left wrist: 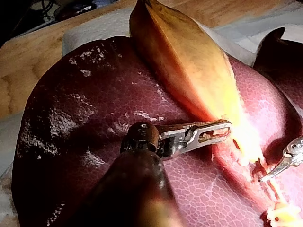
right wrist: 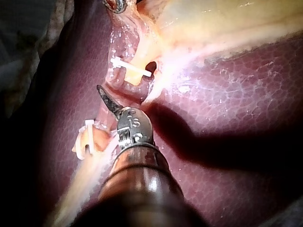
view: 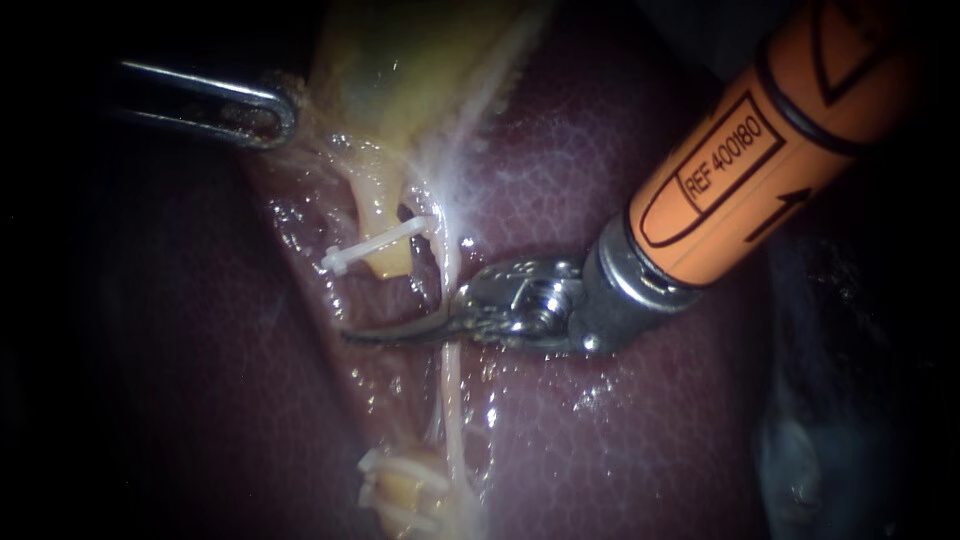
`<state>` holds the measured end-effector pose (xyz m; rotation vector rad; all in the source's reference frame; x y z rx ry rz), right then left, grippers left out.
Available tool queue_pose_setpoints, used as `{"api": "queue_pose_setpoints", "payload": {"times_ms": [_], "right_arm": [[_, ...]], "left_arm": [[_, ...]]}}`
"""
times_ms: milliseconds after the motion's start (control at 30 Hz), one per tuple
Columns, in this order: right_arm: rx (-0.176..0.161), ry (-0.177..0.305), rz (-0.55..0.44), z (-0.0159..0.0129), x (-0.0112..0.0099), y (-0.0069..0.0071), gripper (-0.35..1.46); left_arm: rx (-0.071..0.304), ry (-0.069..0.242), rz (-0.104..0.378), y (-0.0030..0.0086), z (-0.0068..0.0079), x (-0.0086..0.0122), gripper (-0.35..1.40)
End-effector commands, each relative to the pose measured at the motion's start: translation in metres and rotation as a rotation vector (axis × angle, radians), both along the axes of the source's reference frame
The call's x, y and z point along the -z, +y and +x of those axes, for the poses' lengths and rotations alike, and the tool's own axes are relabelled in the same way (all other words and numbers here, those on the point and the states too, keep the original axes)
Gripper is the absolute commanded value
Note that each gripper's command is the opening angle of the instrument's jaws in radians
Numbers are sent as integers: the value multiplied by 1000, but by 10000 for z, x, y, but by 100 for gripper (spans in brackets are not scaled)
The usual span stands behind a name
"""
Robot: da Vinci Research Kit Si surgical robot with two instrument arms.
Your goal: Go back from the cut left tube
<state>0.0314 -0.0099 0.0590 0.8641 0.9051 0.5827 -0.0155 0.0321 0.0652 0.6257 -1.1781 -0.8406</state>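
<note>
Right instrument (view: 368, 336): curved blades pressed together, holding nothing, lying across the gap in the cut left tube (view: 386, 258). Tube's in 2 yellowish stumps on the liver (view: 620, 420): upper w/ 1 white clip (view: 375, 245), lower w/ 2 clips (view: 395, 490). Left instrument (view: 270, 115) jaws pinch gallbladder (view: 420, 60) edge.

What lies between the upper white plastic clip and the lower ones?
The dark curved blades of the right instrument, over reddish tissue, in the endoscope view.
</note>
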Motion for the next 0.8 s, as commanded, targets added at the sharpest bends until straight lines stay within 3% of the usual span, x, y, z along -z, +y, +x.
{"api": "queue_pose_setpoints", "payload": {"times_ms": [33, 167, 200, 267, 300, 333, 400, 600, 800], "right_arm": [[0, 0, 0, 0, 0, 0, -35], [0, -3, -2, 0, 0, 0, -35], [-4, 6, -6, 0, 0, 0, -11], [-18, 29, -11, 1, -1, 0, 90], [-32, 45, -10, 3, -1, 0, 123], [-39, 54, -10, 4, -2, 0, 132], [-48, 66, -9, 5, -2, -1, 140], [-37, 79, -56, 0, 1, -3, 144], [42, -25, -329, -28, 21, -9, 144]], "left_arm": [[0, 0, 0, 0, 0, 0, -35], [0, 0, 0, 0, 0, 0, -35], [0, 0, 0, 0, 0, 0, -35], [0, 0, 0, 0, 0, 0, -35], [-1, -1, 0, 0, 0, 0, -35], [-1, -1, 0, 1, 0, -1, -35], [-1, -1, 0, 1, 0, -1, -35], [-1, -1, 0, 1, 0, -1, -35], [-2, -1, 0, 2, 1, -3, -35]]}}
